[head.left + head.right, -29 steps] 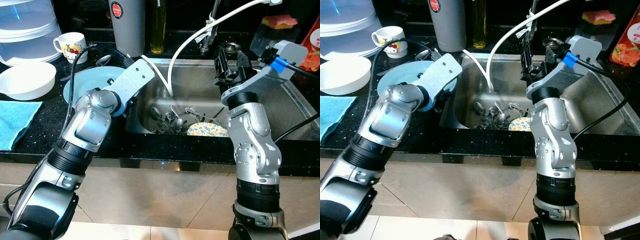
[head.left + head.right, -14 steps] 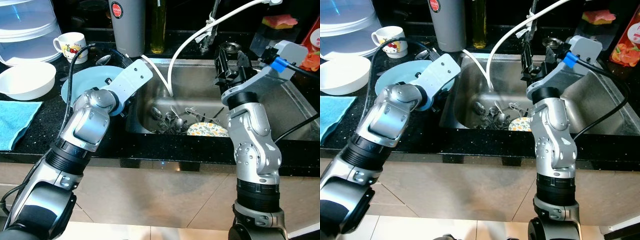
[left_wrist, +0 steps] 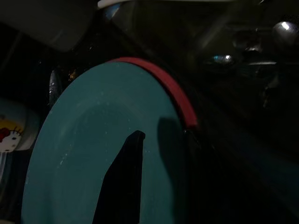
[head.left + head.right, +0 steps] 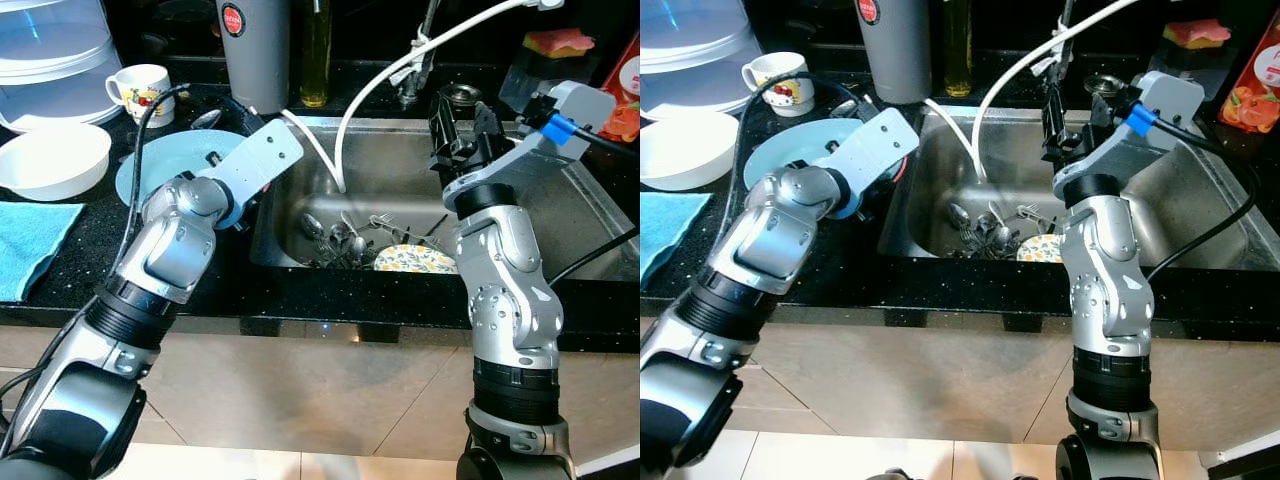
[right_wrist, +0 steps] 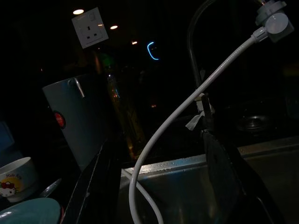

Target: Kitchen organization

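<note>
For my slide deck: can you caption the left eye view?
Left gripper at a light blue plate beside the sink; right gripper raised near the tap.

Glossy black speckled stone countertop (image 4: 90, 270), brushed stainless steel sink basin (image 4: 590, 215) with shiny metal cutlery (image 4: 335, 240) piled inside. Smooth glazed light-blue plate (image 4: 150, 170), glossy white ceramic bowl (image 4: 50, 160), soft turquoise cloth towel (image 4: 25, 240), matte white rubbery hose (image 4: 375, 80).
</note>
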{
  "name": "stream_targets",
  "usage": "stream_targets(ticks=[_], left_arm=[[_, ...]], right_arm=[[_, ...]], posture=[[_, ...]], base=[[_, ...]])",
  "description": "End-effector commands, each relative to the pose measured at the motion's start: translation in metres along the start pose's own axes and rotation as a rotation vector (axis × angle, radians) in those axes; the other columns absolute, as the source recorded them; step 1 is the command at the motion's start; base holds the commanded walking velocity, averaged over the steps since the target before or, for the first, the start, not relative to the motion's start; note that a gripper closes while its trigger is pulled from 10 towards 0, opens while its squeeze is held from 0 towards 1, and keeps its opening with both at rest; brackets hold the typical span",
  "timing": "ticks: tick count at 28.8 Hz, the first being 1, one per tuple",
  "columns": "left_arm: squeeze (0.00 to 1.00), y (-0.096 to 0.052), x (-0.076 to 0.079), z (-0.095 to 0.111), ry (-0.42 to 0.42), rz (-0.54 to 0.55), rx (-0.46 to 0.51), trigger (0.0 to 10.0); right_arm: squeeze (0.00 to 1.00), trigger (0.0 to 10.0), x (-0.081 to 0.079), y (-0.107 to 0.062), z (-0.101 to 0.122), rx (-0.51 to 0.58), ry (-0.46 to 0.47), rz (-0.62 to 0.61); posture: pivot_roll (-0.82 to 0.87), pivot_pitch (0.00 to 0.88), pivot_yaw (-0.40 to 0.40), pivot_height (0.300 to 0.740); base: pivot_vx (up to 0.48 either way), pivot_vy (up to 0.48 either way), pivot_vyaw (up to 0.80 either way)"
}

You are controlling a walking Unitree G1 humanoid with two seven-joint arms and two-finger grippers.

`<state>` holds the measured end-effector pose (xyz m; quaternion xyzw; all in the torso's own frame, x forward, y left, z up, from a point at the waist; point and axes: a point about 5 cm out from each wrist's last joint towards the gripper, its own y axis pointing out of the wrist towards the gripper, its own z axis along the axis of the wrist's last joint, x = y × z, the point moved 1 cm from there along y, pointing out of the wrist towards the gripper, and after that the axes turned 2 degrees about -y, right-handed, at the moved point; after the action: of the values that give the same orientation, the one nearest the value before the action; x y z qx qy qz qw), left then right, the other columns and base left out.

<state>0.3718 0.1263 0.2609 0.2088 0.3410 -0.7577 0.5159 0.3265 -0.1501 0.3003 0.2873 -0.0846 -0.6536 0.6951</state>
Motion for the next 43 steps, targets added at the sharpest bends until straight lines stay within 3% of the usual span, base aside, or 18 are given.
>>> stream_targets(ticks=[1, 9, 14, 15, 16, 18, 19, 23, 33, 35, 38, 39, 41, 43], left_arm=[[0.0, 0.001, 0.001, -0.014, 0.015, -0.009, -0.058, 10.0], [0.0, 0.001, 0.002, -0.025, 0.051, -0.026, -0.102, 10.0], [0.0, 0.002, -0.001, -0.033, 0.135, 0.008, -0.136, 10.0], [0.0, 0.002, 0.0, -0.035, 0.145, 0.009, -0.14, 9.6], [0.0, 0.002, 0.0, -0.036, 0.183, 0.021, -0.144, 6.7], [0.0, 0.002, 0.0, -0.037, 0.208, 0.028, -0.147, 6.7], [0.0, 0.002, 0.0, -0.04, 0.27, 0.051, -0.153, 0.0], [0.0, 0.003, -0.001, -0.039, 0.417, 0.117, -0.12, 0.0], [0.0, 0.004, -0.007, -0.027, 0.523, 0.228, -0.043, 0.0], [0.0, 0.004, -0.008, -0.021, 0.542, 0.241, -0.004, 0.0], [0.0, 0.002, -0.012, -0.001, 0.59, 0.329, 0.14, 0.5], [0.0, 0.0, -0.013, 0.005, 0.591, 0.349, 0.18, 10.0], [0.0, -0.001, -0.013, 0.009, 0.589, 0.358, 0.204, 10.0], [0.0, -0.006, -0.009, 0.027, 0.608, 0.368, 0.336, 10.0]], right_arm=[[0.0, 10.0, 0.0, 0.0, 0.001, 0.01, 0.008, -0.003], [0.0, 10.0, 0.0, 0.0, 0.001, 0.011, 0.008, -0.003], [0.0, 10.0, 0.0, 0.0, 0.001, 0.011, 0.008, -0.002], [0.0, 10.0, 0.0, 0.0, 0.001, 0.011, 0.008, -0.002], [0.0, 10.0, 0.0, 0.0, 0.001, 0.011, 0.009, -0.002], [0.0, 10.0, 0.0, 0.0, 0.001, 0.011, 0.009, -0.002], [0.0, 10.0, 0.0, 0.0, 0.001, 0.011, 0.009, -0.002], [0.0, 10.0, -0.001, 0.0, 0.001, 0.011, 0.009, 0.0], [0.0, 10.0, -0.001, 0.0, 0.001, 0.011, 0.01, 0.002], [0.0, 10.0, -0.002, 0.001, 0.0, 0.011, 0.01, 0.002], [0.0, 10.0, -0.002, 0.001, 0.0, 0.012, 0.011, 0.004], [0.0, 10.0, -0.002, 0.001, 0.0, 0.013, 0.01, 0.005], [0.0, 10.0, -0.002, 0.001, 0.0, 0.013, 0.01, 0.005], [0.0, 10.0, -0.002, 0.001, 0.001, 0.015, 0.009, 0.006]], posture=[[0.13, 0.092, 0.033, 0.74], [0.13, 0.091, 0.034, 0.74], [0.13, 0.092, 0.035, 0.74], [0.13, 0.093, 0.034, 0.74], [0.13, 0.093, 0.034, 0.74], [0.13, 0.093, 0.034, 0.74], [0.13, 0.093, 0.034, 0.74], [0.13, 0.089, 0.034, 0.74], [0.13, 0.084, 0.035, 0.74], [0.13, 0.08, 0.034, 0.74], [0.13, 0.076, 0.035, 0.74], [0.13, 0.073, 0.036, 0.74], [0.13, 0.073, 0.036, 0.74], [0.13, 0.071, 0.036, 0.74]], base=[[0.0, 0.0, 0.0], [0.0, 0.0, 0.0], [0.0, 0.0, 0.0], [0.0, 0.0, 0.0], [0.0, 0.0, 0.0], [0.0, 0.0, 0.0], [0.0, 0.0, 0.0], [0.0, 0.0, 0.0], [0.0, 0.0, 0.0], [0.0, 0.0, 0.0], [0.0, 0.0, 0.0], [0.0, 0.0, 0.0], [0.0, 0.0, 0.0], [0.0, 0.0, 0.0]])
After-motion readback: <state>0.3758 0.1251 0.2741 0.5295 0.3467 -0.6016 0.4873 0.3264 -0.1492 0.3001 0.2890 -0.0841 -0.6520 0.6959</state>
